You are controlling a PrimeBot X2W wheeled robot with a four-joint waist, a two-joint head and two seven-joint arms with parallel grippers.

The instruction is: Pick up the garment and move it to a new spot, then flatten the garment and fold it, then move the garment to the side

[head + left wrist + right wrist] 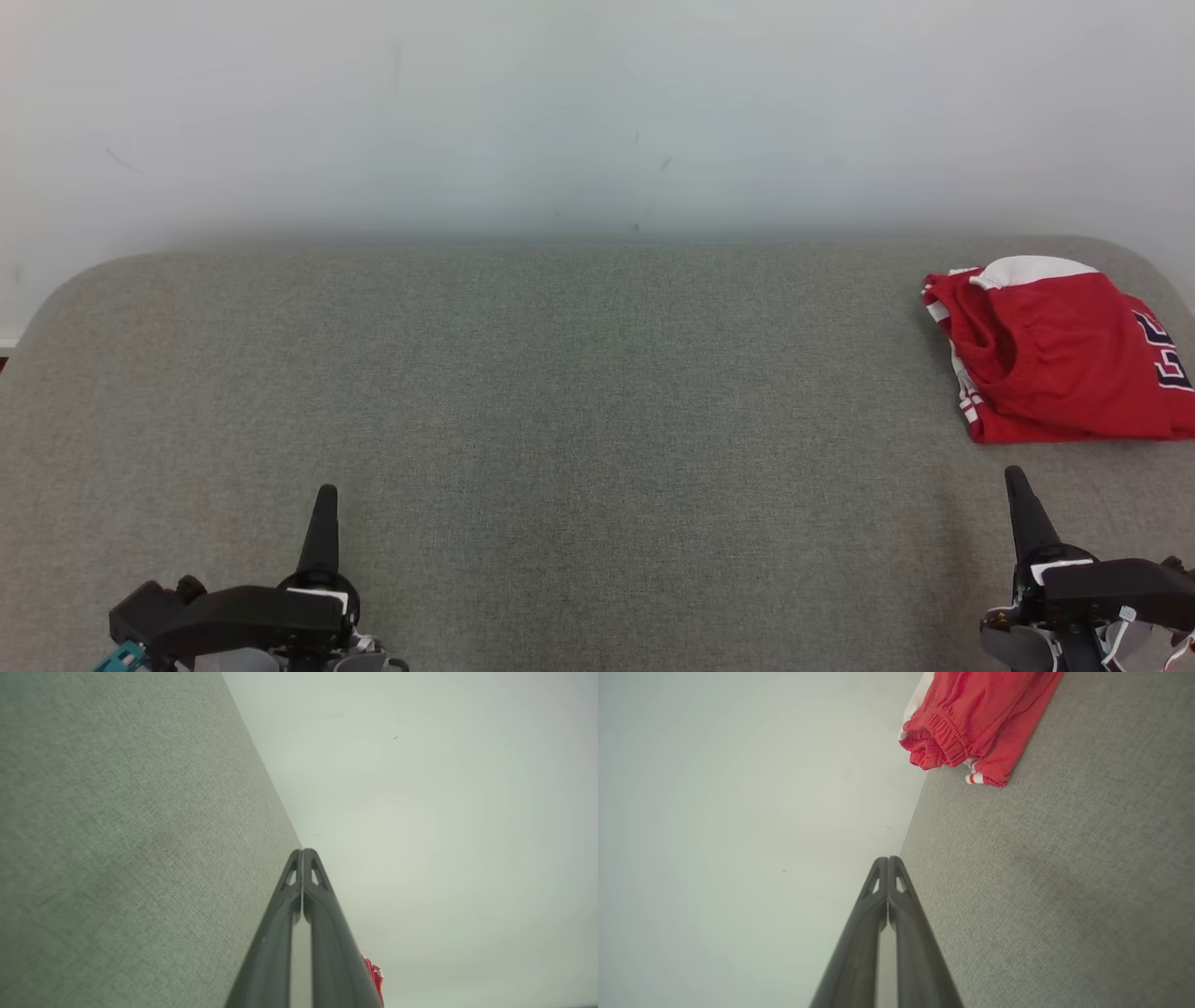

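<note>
The garment (1060, 359) is red with white trim and dark lettering, lying folded at the far right of the grey surface, partly cut by the head view's right edge. It appears again at the top of the right wrist view (976, 716), and a red sliver of the garment (375, 975) peeks past my left fingers. My left gripper (325, 493) rests at the lower left, shut and holding nothing. My right gripper (1015, 476) sits at the lower right, just in front of the garment and apart from it, also shut with nothing in it.
The grey fabric-covered surface (579, 401) spreads wide between the two grippers, with rounded far corners. A pale wall (597, 112) rises right behind its far edge.
</note>
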